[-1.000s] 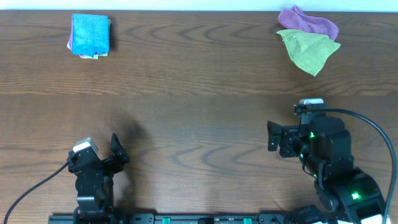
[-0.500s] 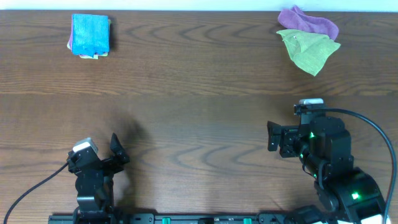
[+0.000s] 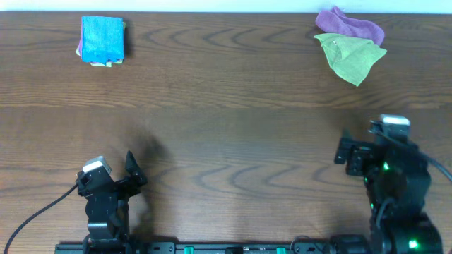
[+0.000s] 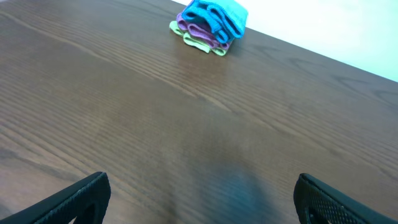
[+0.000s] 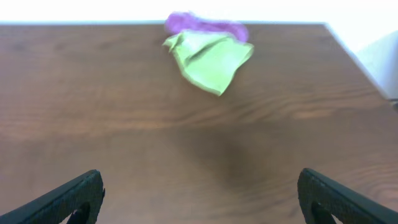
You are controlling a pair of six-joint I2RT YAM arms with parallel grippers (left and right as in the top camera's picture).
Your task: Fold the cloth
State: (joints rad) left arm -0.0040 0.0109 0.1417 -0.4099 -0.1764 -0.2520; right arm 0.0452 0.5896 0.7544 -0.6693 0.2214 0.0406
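The sky-blue cloth (image 3: 102, 37) lies folded on top of a small stack at the table's far left. In the left wrist view the cloth (image 4: 219, 15) sits far ahead, over a folded purple layer (image 4: 198, 30) and a yellow-green one (image 4: 198, 43). My left gripper (image 3: 116, 176) is near the front edge, open and empty, far from the stack; its fingertips (image 4: 87, 194) frame bare wood. My right gripper (image 3: 376, 152) stands open at the front right with nothing between its fingers (image 5: 74, 196).
A crumpled purple cloth (image 3: 351, 25) and a yellow-green cloth (image 3: 351, 58) lie loose at the far right, the yellow-green cloth (image 5: 210, 57) straight ahead in the right wrist view. The table's right edge (image 5: 357, 56) is close to them.
My right arm has shifted to the right, still open and empty. The left arm and all the cloths have stayed put.
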